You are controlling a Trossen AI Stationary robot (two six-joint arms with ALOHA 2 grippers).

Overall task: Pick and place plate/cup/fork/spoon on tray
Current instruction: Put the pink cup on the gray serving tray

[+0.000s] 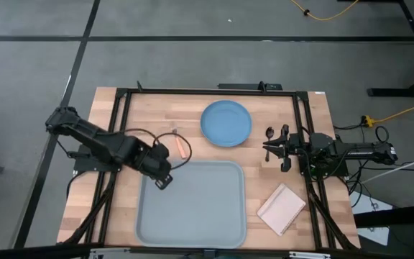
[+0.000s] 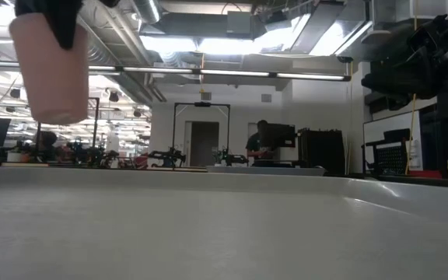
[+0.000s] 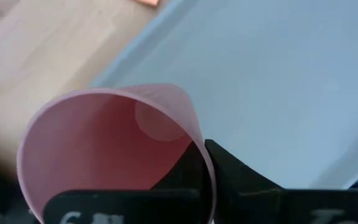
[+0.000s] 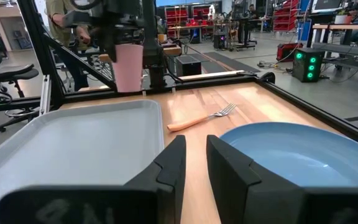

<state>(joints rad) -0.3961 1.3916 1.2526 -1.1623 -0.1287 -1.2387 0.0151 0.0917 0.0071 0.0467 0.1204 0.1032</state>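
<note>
Above the tray's corner: my left pincer (image 1: 162, 177) carries the cup (image 4: 128, 67) clear of the surface, near the tray (image 1: 192, 223) corner closest to the fork; the low view shows open air under the cup's base.
Left pincer state: clamped on the cup, one finger inside the mouth and one outside on the wall, as my left wrist view shows.
Risk, tip-over: I judge the cup hangs high enough that letting go now would drop it; it could bounce or roll on the smooth tray floor.
Risk, rim: the cup sits close to the tray's raised edge, so a descent slightly off line could land it on the rim and tilt it out onto the counter (image 1: 121, 108).
Risk, grip: holding by the thin wall alone may let the cup swing or slip if I move fast.
Cup look: small, pink-red, plain walls, slightly tapered, mouth up, empty inside.
Still on the counter: fork (image 1: 182, 146) just beside the tray, plate (image 1: 226, 123) beyond it, spoon (image 1: 269, 134) by the right pincer (image 1: 267, 148).
Right pincer: waiting near the plate, fingers slightly apart, holding nothing.
</note>
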